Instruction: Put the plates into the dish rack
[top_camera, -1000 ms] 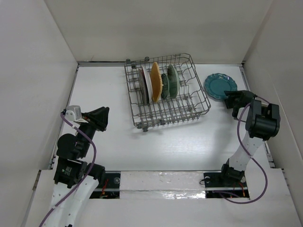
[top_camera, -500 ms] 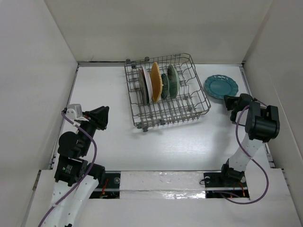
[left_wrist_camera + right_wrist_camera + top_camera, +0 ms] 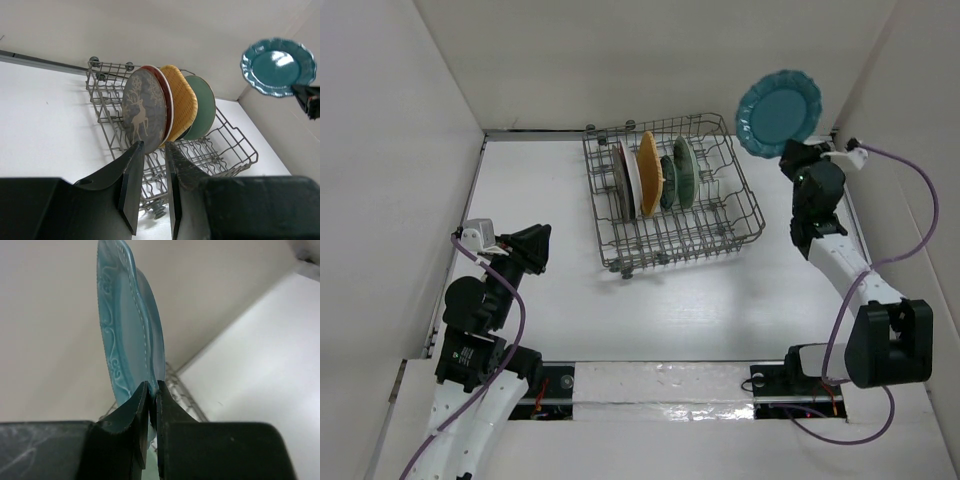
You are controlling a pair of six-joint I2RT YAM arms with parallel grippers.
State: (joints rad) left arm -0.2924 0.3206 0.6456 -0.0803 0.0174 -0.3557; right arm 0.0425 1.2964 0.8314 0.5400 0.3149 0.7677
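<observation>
The dish rack (image 3: 720,228) stands at the back middle of the table. Several plates stand upright in it: grey-brown (image 3: 144,111), red-and-white (image 3: 161,80), orange (image 3: 649,172), small dark teal-rimmed (image 3: 667,182) and pale mint green (image 3: 685,170). My right gripper (image 3: 788,150) is shut on the lower rim of the dark teal scalloped plate (image 3: 779,112). It holds the plate upright in the air, above and right of the rack. The right wrist view shows the plate (image 3: 125,325) edge-on between the fingers (image 3: 152,387). My left gripper (image 3: 542,248) is slightly open and empty, held up at the left and pointing at the rack (image 3: 220,145).
White walls close in the table on the left, back and right. The right wall is close to the raised plate. A white strip runs along the near edge by the arm bases.
My right gripper has lifted the dark teal plate off the table right of the rack and raised it high, turning it upright. The left arm has barely moved.
</observation>
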